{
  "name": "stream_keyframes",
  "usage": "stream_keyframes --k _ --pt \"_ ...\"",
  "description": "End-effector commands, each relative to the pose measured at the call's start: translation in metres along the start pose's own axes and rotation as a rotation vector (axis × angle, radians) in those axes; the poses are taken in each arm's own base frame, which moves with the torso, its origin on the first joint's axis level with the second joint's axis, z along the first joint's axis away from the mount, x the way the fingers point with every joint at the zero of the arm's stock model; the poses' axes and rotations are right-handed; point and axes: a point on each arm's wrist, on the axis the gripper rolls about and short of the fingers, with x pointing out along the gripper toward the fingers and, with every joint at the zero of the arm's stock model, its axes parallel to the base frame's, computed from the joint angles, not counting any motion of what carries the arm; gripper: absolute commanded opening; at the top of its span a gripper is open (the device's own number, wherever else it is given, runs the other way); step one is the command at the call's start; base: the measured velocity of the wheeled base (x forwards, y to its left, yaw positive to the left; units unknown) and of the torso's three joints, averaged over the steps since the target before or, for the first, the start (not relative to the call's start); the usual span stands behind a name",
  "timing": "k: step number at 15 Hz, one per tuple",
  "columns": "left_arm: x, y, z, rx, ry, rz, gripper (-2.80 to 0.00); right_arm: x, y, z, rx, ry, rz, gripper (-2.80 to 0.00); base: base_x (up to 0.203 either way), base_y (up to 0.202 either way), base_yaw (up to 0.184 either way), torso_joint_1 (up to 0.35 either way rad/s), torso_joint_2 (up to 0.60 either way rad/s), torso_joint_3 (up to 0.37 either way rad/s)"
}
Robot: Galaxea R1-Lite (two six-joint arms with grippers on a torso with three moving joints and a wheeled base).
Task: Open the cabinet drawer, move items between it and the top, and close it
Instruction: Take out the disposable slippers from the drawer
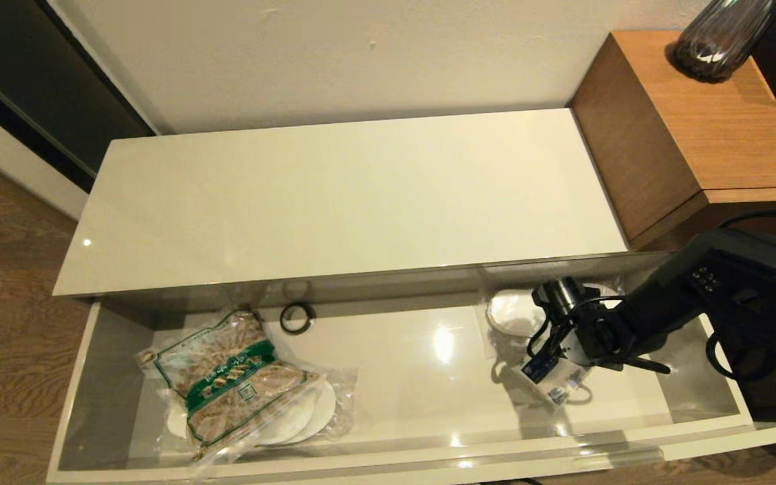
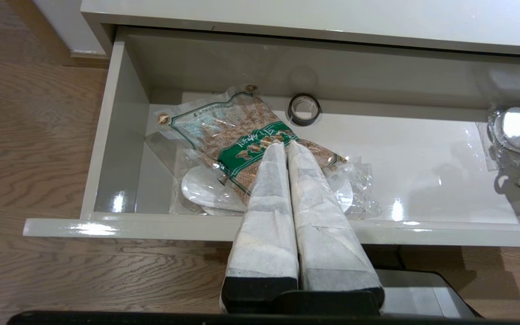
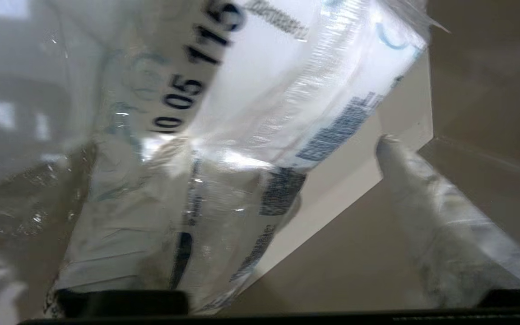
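Note:
The cabinet drawer [image 1: 428, 465] [image 2: 151, 223] stands pulled out under the bare top [image 1: 347, 202] [image 2: 332, 18]. At its left end the food bag with the green-and-white label [image 1: 233, 380] [image 2: 242, 135] lies across the clear-wrapped white slippers [image 1: 300, 417] [image 2: 201, 189]. My left gripper [image 2: 285, 144] hangs shut and empty in front of the drawer, outside the head view. My right gripper [image 1: 563, 367] [image 3: 246, 149] is down in the drawer's right end, open. The tissue pack [image 1: 560, 391] [image 3: 242, 90] covers one finger, and the other finger [image 3: 422, 203] stands apart from it.
A small black ring [image 1: 297, 316] [image 2: 304, 109] sits by the drawer's back wall. Another clear-wrapped white item [image 1: 512, 313] [image 2: 519, 128] lies behind the right gripper. A taller brown wooden block [image 1: 698, 128] carrying a dark glass vase [image 1: 718, 40] adjoins the top on the right.

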Motion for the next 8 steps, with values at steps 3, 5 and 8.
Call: stream_keyframes --k 3,5,8 --pt "0.0001 0.0000 0.0001 -0.001 0.000 0.001 -2.80 0.0012 -0.0017 -0.0033 -0.004 0.009 -0.008 -2.80 0.000 0.000 0.000 0.000 0.00 0.000" --pt "0.0001 0.0000 0.0001 -0.001 0.000 0.000 -2.80 0.0032 -0.0024 -0.0046 -0.004 0.015 -0.012 -2.80 0.000 0.000 0.000 0.000 0.00 0.000" --pt "0.0001 0.0000 0.0001 -0.001 0.000 0.000 -2.80 -0.0025 -0.0077 0.0022 0.012 0.006 -0.011 -2.80 0.000 0.000 0.000 0.000 0.00 0.000"
